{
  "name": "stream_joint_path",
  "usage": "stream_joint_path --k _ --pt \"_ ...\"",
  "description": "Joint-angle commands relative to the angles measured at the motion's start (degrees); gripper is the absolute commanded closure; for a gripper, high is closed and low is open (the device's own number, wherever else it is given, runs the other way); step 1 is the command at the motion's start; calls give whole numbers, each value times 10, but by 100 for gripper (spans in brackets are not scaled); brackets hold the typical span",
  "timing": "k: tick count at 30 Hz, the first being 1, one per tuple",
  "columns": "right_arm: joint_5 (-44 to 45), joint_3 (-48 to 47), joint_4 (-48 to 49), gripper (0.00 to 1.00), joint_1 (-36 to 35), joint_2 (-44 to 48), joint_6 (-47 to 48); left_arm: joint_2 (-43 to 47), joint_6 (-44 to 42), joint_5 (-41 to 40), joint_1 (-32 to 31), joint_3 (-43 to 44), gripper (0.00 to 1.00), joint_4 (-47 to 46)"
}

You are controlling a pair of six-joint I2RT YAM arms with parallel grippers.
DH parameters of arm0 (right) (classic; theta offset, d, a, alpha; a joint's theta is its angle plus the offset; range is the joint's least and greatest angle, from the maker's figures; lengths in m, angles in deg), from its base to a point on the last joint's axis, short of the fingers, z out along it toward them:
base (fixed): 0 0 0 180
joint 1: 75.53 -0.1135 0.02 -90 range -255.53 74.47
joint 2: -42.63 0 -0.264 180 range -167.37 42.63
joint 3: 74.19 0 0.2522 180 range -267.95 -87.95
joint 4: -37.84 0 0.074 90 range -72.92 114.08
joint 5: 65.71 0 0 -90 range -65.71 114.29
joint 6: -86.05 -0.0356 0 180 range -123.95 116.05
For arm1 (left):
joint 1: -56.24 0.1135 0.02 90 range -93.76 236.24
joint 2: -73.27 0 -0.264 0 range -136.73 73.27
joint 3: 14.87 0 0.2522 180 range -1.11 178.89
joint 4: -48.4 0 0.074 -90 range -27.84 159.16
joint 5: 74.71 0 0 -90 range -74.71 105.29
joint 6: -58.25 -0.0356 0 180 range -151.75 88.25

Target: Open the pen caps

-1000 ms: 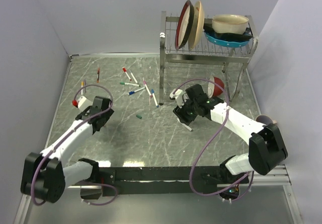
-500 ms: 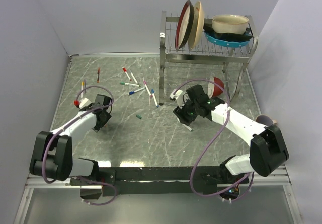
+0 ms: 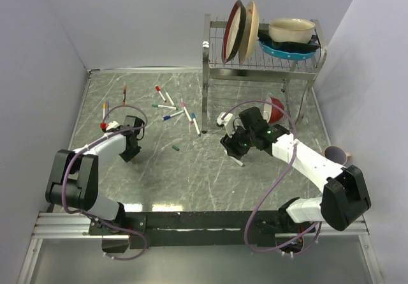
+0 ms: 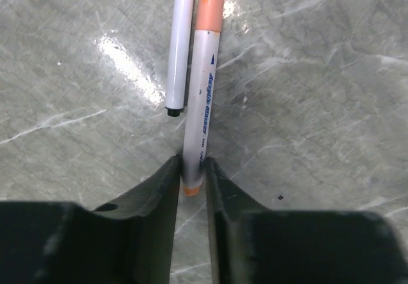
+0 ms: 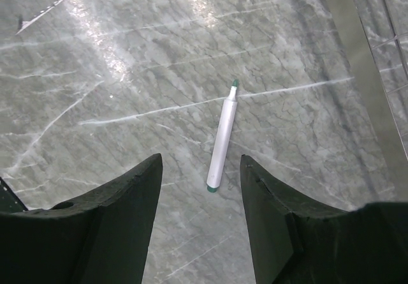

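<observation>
In the left wrist view my left gripper (image 4: 191,163) is shut on the rear end of a white pen (image 4: 203,112) lying on the table. Its orange pen cap (image 4: 212,3) is on, at the far end. A second pale pen (image 4: 182,41) lies right beside it. Seen from above, the left gripper (image 3: 131,150) covers both. My right gripper (image 5: 201,163) hangs open above an uncapped green-tipped pen (image 5: 222,137), which lies on the table between the fingers, untouched. A loose green cap (image 3: 175,148) lies mid-table. Several capped pens (image 3: 172,108) lie scattered further back.
A metal dish rack (image 3: 213,73) with plates and bowls stands at the back right. A red bowl (image 3: 275,108) sits under it, behind the right gripper (image 3: 234,150). A cup (image 3: 335,151) is at the right edge. Two more pens (image 3: 105,110) lie near the left wall.
The left arm has folded back, its gripper has come down, and its jaws have closed onto the orange-capped pen. The right gripper has hardly moved.
</observation>
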Motion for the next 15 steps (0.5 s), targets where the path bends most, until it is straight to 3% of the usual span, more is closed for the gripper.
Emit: stream_joint_path --k 1,10,15 --pt "-22 3 2 40 4 33 7 -11 -13 23 1 13 78 -12" --pt "-48 5 -2 40 4 46 10 54 -54 88 0 -7 99 -45" --pt "-95 6 -4 40 3 63 13 156 -96 192 0 -55 99 -126"
